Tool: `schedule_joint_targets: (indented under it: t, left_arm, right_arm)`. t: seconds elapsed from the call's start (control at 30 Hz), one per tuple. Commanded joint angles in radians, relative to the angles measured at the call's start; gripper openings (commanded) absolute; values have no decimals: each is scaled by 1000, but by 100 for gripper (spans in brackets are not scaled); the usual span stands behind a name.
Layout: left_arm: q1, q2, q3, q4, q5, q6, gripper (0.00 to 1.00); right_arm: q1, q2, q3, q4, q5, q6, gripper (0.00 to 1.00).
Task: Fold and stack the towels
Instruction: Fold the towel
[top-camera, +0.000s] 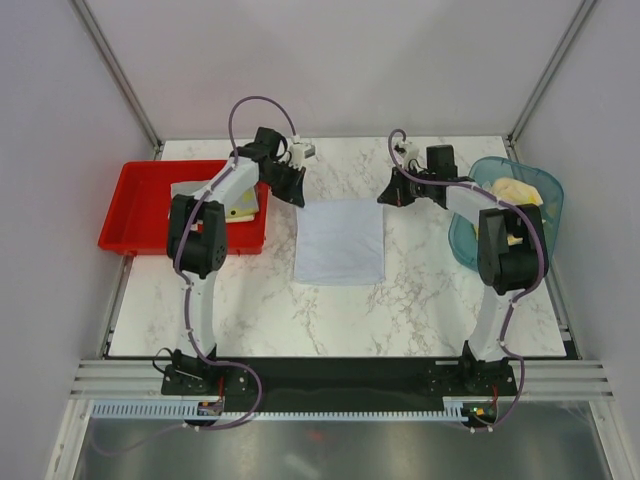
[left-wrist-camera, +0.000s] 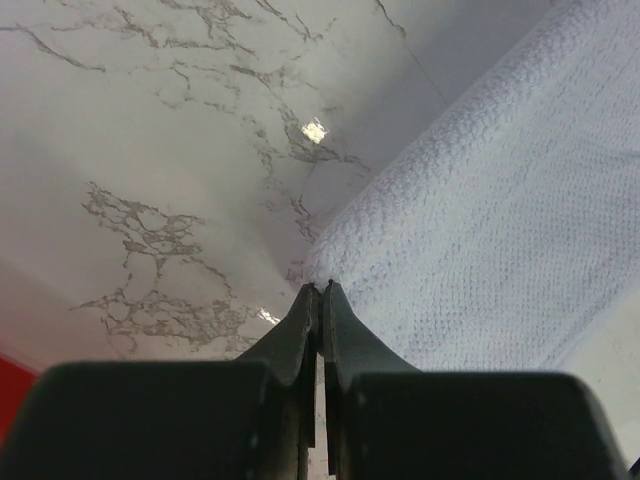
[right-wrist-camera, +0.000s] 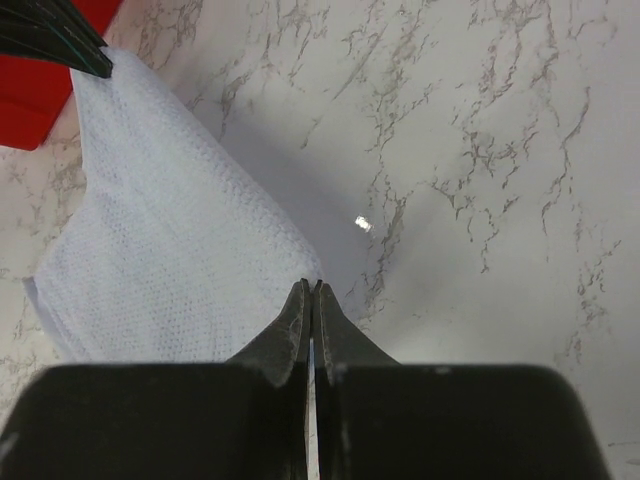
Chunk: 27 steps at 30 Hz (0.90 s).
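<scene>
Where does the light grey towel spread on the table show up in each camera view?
Top external: light grey towel lies at the centre of the picture.
Left wrist: it fills the right side, corner at bottom centre.
Right wrist: it covers the left side, corner at bottom centre.
Shared landmark: red tray, left in top external, bottom-left corner in left wrist, top-left in right wrist.

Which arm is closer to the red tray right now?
Left. The left gripper is at the far-left corner of the towel, just beside the red tray; the right gripper is at the far-right corner.
</scene>
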Motion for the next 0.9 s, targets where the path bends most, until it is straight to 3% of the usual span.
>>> schedule_joint_targets:
  t: [0.0,0.43,0.87]
  left_arm:
    - [-2,-88,-28,45,-18,1,2]
    - [-32,-290,-304,203,-74,-29,2]
    - [-129,-497,-553,316,-230,-54,2]
  right_arm:
    - [-3,-66,-34,106,-7,-18,0]
    - [20,-208,-236,204,28,37,0]
    - [52,-423,-462,275,128,143,0]
